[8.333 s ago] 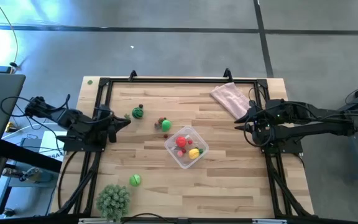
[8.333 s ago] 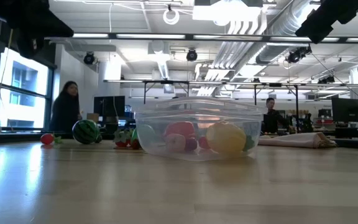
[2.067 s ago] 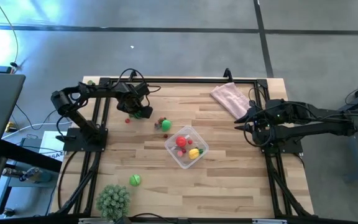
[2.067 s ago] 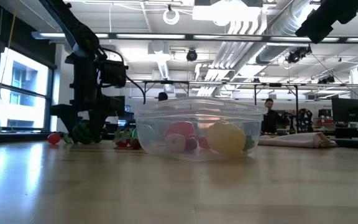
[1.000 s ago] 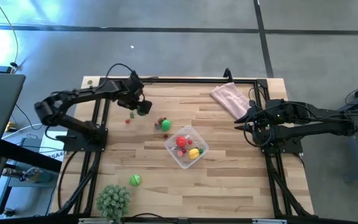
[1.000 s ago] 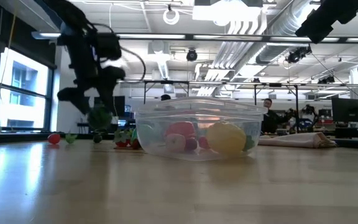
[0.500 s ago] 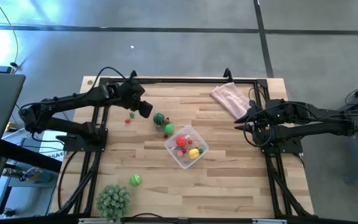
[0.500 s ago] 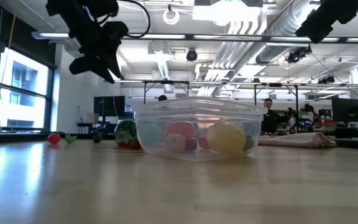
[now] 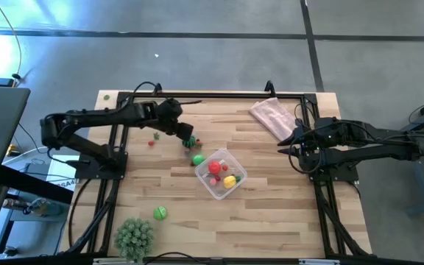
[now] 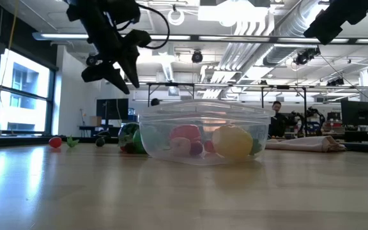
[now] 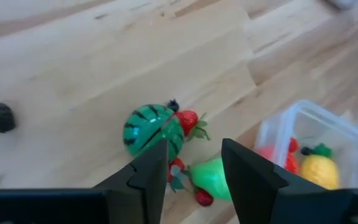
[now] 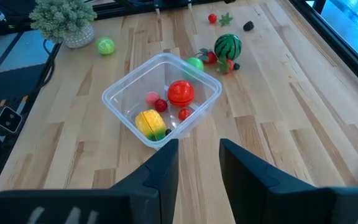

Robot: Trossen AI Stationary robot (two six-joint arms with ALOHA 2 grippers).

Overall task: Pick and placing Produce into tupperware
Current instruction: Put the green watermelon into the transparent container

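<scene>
The toy watermelon point(image 11: 153, 130) is seen lying on the bench point(image 9: 271, 221) just beside the clear tupperware point(image 9: 221, 173), dropped short of it, no longer carried. Above it the left end effector point(image 11: 193, 163) is held partly open and empty. Farther off, the right end effector point(image 12: 197, 163) is parked, empty. A re-grasp seems needed.

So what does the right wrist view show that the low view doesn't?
Only the right wrist view shows the spiky plant, a lone green ball near it, and the right end effector low on the frame. Only the low view shows the left end effector raised in the air, empty, and a person in the room behind. Both show the clear container holding red and yellow produce, and the striped watermelon on the table just outside it.
</scene>
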